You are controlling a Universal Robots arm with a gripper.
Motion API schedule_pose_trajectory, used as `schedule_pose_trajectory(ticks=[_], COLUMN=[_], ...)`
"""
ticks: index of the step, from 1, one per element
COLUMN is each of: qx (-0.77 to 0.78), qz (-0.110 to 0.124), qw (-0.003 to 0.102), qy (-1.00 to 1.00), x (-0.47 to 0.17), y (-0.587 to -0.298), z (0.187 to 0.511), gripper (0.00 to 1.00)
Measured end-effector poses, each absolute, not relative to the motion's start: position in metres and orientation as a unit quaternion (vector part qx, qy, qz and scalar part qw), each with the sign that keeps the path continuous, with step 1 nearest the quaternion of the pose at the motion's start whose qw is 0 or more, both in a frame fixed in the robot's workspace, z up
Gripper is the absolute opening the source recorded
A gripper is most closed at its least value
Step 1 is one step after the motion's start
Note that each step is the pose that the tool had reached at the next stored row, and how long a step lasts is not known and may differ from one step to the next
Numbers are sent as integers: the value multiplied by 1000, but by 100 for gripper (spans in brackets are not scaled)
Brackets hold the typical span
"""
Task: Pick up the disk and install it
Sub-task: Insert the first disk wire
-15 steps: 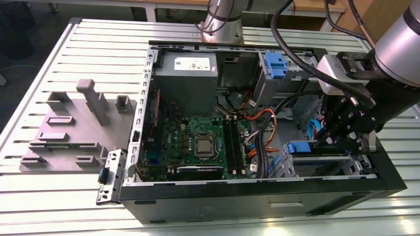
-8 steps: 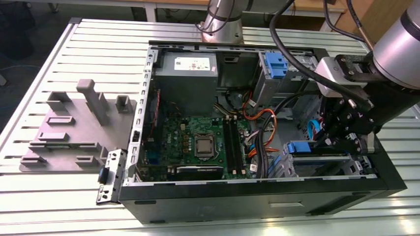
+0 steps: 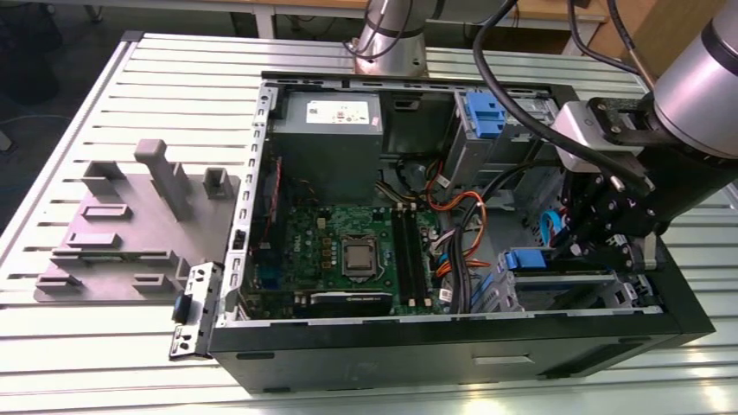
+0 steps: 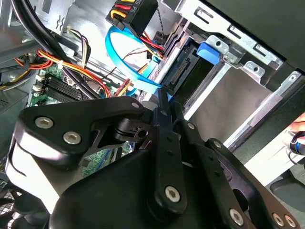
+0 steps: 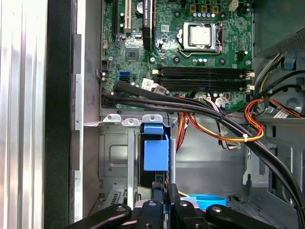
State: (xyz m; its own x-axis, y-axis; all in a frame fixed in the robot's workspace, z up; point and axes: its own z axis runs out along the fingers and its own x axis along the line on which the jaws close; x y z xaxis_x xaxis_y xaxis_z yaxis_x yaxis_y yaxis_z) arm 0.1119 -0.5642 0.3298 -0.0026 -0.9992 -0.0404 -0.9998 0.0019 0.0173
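The slatted metal desk (image 3: 138, 69) carries an open computer case (image 3: 461, 354), and the arm has its gripper (image 5: 164, 193) reached down into the case's corner. The motherboard (image 5: 190, 62) lies well beyond the jaws. Right in front of them is the metal drive cage (image 5: 114, 157), with the disk (image 5: 156, 152) standing in its slot just ahead of the jaws, blue carrier outward. The jaws are drawn close together against the carrier's near edge. I cannot tell whether they nip it or merely press on it. My worry is the disk going in skew and binding in the cage rails, which a slightly off-line push would do. The thick black cable bundle (image 5: 200, 107) crosses just past the cage mouth and could be snagged. The flat blue data cable (image 4: 124, 57) curls right beside the jaws, where it might get pinched or dragged. The disk's silver body and label are hidden, as is how deep it sits, and the gripper's own linkage covers the contact point in both wrist views.
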Motion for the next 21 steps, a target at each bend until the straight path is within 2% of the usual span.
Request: schedule_pose_trajectory(ticks=[5, 6, 7, 21], qx=[-706, -706, -706, -706], qz=[21, 21, 21, 21], qw=[9, 9, 8, 8], qy=[708, 708, 708, 708], x=[112, 112, 112, 112], y=[-564, -564, -564, -564], z=[329, 329, 329, 346], gripper=[16, 17, 23, 23])
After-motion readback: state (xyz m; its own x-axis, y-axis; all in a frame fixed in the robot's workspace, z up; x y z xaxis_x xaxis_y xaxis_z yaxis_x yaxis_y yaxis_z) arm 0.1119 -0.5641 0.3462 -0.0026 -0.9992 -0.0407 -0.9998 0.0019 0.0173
